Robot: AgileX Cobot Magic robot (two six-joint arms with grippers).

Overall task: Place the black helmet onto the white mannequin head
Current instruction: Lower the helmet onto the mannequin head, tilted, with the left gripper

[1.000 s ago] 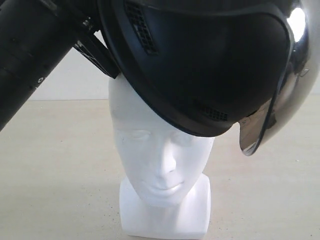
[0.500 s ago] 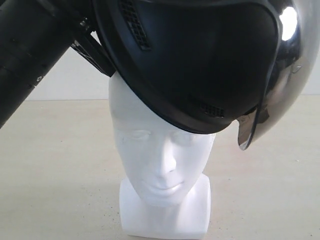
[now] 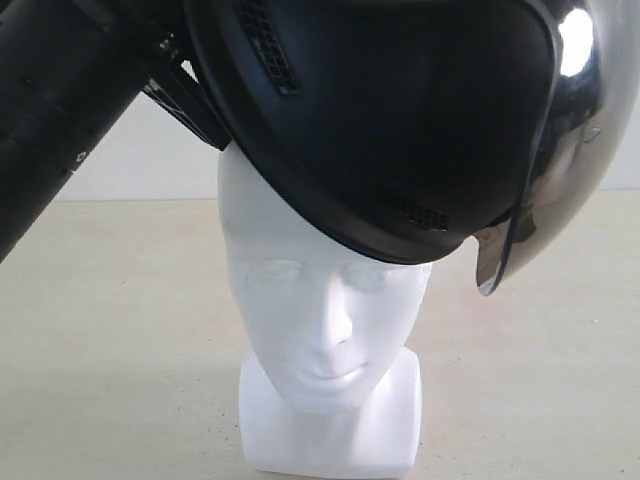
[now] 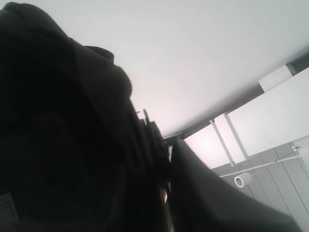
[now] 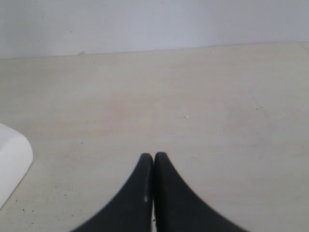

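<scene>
Black and matt, the black helmet point(image 3: 400, 120) sits tilted over the white mannequin head point(image 3: 320, 310), its rim low toward the right of the exterior view and high on the left. The hollow of the shell takes in the crown of the head, and the brow, eyes, nose and lips stay uncovered below the rim. Two slotted vents break the smooth shell, one near the top point(image 3: 265, 45) and one near the rim point(image 3: 410, 213). A glossy, smoky visor point(image 3: 575, 150) curves off the helmet's right side and mirrors a bright light. The head is smooth, bald and foam-like, on a blocky neck base point(image 3: 330, 440) standing on the pale beige, speckled worktop point(image 3: 100, 330).

The left end effector point(image 4: 163, 191) pinches the helmet's raised edge, with dark padded lining filling its wrist view. The right end effector point(image 5: 153, 157) hangs over bare worktop, its two curved black fingers pressed together at the tips and holding nothing, with a corner of the white base nearby.
</scene>
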